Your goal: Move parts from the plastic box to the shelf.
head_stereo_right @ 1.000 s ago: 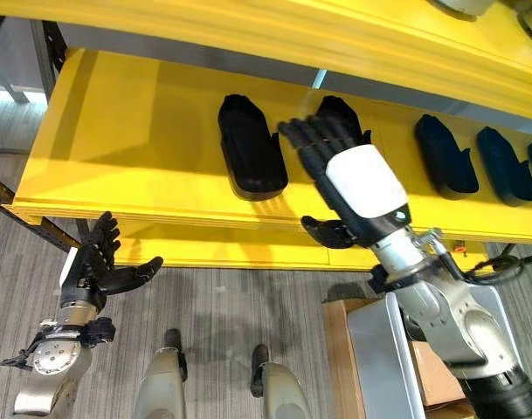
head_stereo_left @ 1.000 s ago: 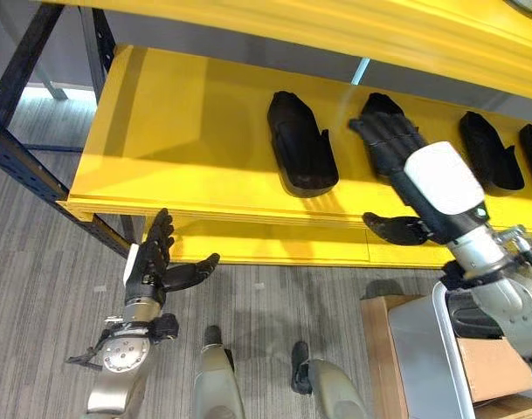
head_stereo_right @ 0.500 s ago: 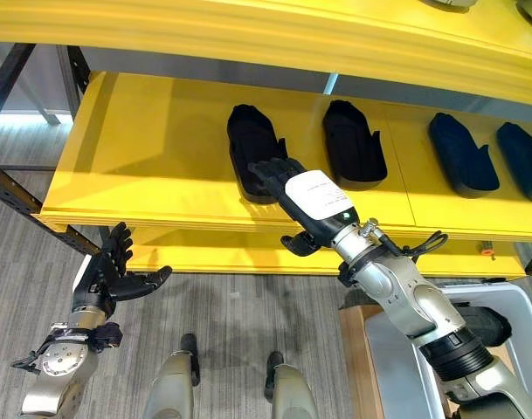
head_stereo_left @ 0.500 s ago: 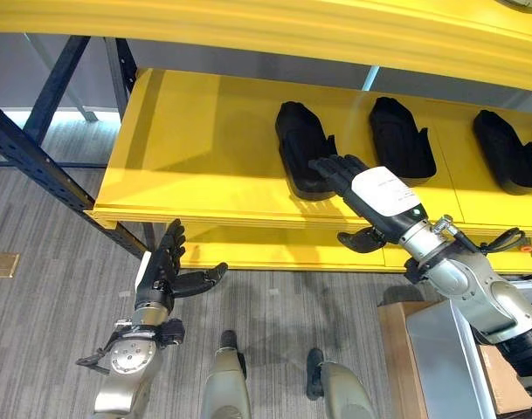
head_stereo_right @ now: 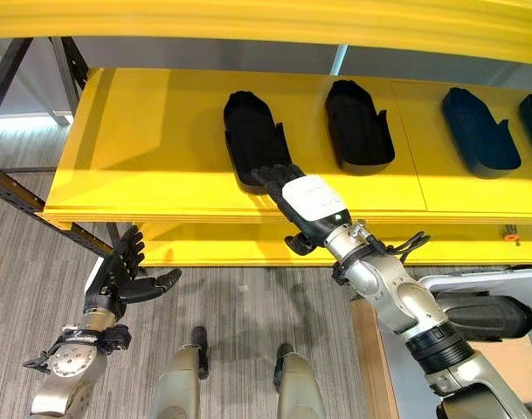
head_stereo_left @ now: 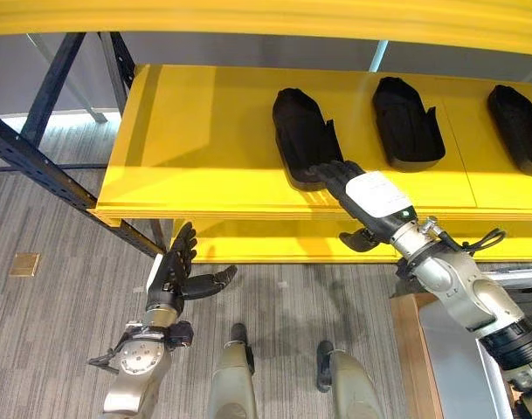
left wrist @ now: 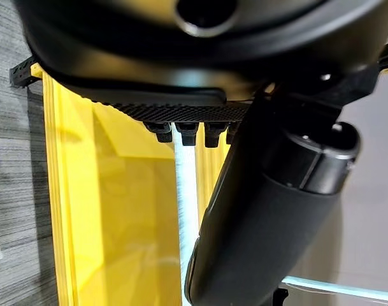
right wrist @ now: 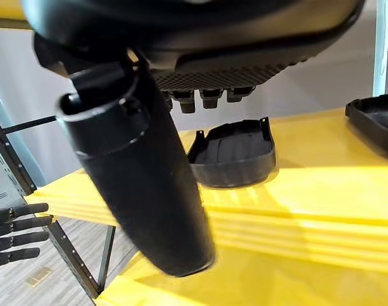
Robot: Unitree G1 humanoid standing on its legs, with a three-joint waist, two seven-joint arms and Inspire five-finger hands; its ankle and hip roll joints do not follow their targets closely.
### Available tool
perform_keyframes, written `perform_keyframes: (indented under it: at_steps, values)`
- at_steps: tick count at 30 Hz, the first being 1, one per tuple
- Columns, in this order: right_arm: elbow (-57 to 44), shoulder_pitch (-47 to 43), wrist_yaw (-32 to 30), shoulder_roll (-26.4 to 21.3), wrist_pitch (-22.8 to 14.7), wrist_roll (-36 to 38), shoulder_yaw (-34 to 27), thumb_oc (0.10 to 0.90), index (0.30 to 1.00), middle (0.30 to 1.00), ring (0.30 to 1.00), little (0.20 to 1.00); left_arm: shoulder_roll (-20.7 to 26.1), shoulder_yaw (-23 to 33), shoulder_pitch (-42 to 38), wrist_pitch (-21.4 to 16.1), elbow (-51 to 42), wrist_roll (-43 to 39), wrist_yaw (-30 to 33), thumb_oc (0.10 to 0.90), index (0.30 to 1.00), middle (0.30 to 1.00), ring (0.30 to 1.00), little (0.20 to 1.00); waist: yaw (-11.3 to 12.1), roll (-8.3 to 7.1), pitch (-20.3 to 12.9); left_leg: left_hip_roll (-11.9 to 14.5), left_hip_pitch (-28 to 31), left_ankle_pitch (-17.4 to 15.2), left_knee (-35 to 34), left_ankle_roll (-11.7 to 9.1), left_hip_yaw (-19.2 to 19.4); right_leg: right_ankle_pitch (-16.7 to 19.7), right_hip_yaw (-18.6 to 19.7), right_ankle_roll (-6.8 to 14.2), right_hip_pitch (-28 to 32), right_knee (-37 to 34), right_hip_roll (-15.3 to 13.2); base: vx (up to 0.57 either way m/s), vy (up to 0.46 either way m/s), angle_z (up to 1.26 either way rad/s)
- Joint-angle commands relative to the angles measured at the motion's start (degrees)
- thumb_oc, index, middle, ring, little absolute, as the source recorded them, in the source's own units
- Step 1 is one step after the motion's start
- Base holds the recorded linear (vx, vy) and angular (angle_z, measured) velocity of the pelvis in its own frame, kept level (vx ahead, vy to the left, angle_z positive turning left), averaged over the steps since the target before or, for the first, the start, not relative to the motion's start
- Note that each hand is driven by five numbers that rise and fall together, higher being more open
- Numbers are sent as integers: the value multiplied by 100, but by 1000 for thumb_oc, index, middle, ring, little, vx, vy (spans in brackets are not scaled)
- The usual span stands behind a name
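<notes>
Several black moulded parts lie in a row on the yellow shelf: the leftmost part, a second part and a third part. My right hand is open and holds nothing. It hovers over the shelf's front edge, its fingertips just before the leftmost part. One more black part lies in the pale plastic box at the lower right. My left hand is open and hangs below the shelf's front left corner.
A second yellow shelf board runs close above the parts. Dark steel shelf posts stand at the left. A brown cardboard box sits under the plastic box. Grey carpet floor lies below.
My right hand has come down, ending before the leftmost part, with nothing in it. The camera has shifted. My left hand stays open.
</notes>
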Motion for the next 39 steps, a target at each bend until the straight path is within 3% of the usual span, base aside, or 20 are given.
perform_keyframes:
  at_steps: [1, 11, 39]
  values:
    - [-330, -282, -390, 180, -66, -201, -451, 900, 1000, 1000, 1000, 1000, 33, 104, -186, -501, -506, 26, 48, 900, 1000, 1000, 1000, 1000, 84, -132, -205, 397, -332, 195, 23, -150, -456, 362, 154, 163, 554, -718, -258, 0, 0, 0]
    - [-100, -45, -403, 268, -43, -492, -374, 900, 1000, 1000, 1000, 1000, -1, 87, -162, -501, -590, 107, 22, 900, 1000, 1000, 1000, 1000, 73, -128, -160, 366, -454, 208, 66, -148, -490, 360, 151, 156, 439, -638, -263, -3, 0, 1]
    - [888, -762, -650, 486, 295, -520, -76, 900, 1000, 1000, 1000, 1000, 136, 217, 17, -582, -714, 10, 72, 900, 1000, 1000, 1000, 1000, 218, -24, -5, 274, -668, 235, 119, -120, -495, 342, 142, 136, 248, -462, -334, 0, 0, 0]
